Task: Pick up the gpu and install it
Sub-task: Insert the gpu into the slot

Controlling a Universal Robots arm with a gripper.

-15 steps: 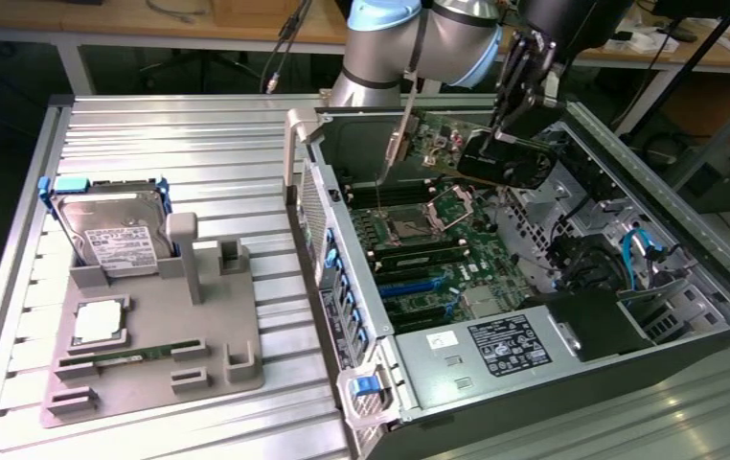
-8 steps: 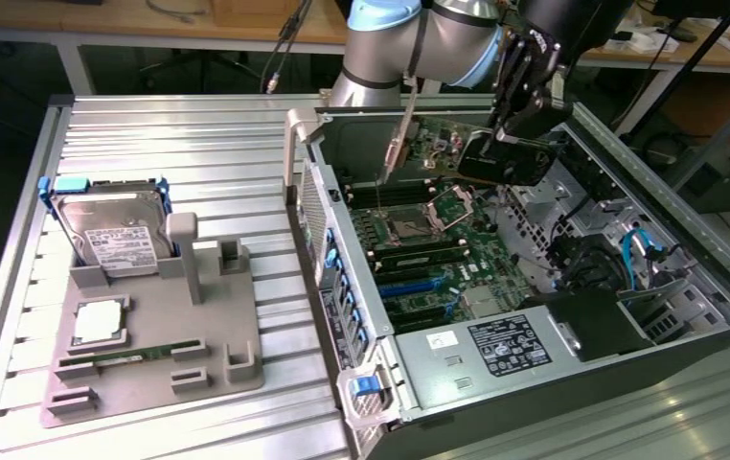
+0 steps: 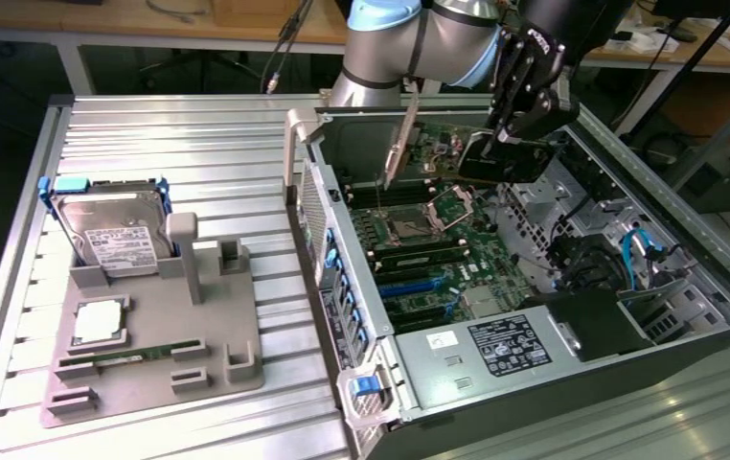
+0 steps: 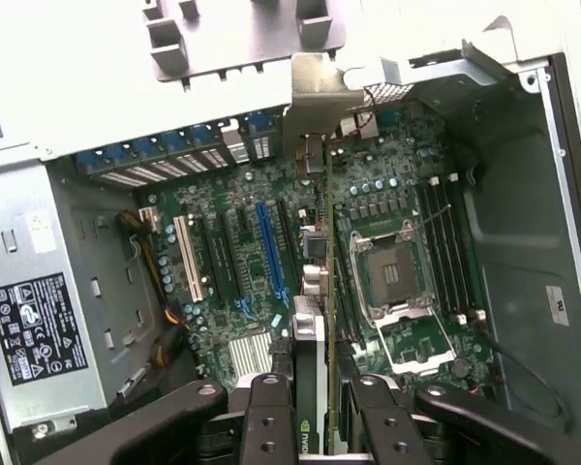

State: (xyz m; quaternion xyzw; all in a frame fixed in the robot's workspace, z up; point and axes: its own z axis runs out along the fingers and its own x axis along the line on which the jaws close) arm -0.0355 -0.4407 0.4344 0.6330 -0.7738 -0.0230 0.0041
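The gpu [image 3: 399, 144] hangs over the open computer case [image 3: 672, 287], its long silver bracket toward the exterior view's left and its dark board running under my fingers. My gripper [image 3: 509, 134] is shut on the card's upper edge. In the wrist view the gpu [image 4: 315, 252] appears edge-on, standing upright between my two black fingers [image 4: 267, 417], with my gripper [image 4: 315, 426] clamped on it. The card hovers above the motherboard [image 4: 232, 232], near the blue expansion slot [image 4: 268, 247] and beside the CPU socket [image 4: 387, 276]. Its bracket end [image 4: 315, 92] points at the case's rear slot openings.
A grey fixture [image 3: 199, 355] on the ribbed metal table holds a hard drive [image 3: 116, 230], a silver CPU [image 3: 97, 321] and a RAM stick [image 3: 128, 356]. Inside the case are a power supply [image 3: 506, 345], blue cables [image 3: 640, 249] and a drive cage.
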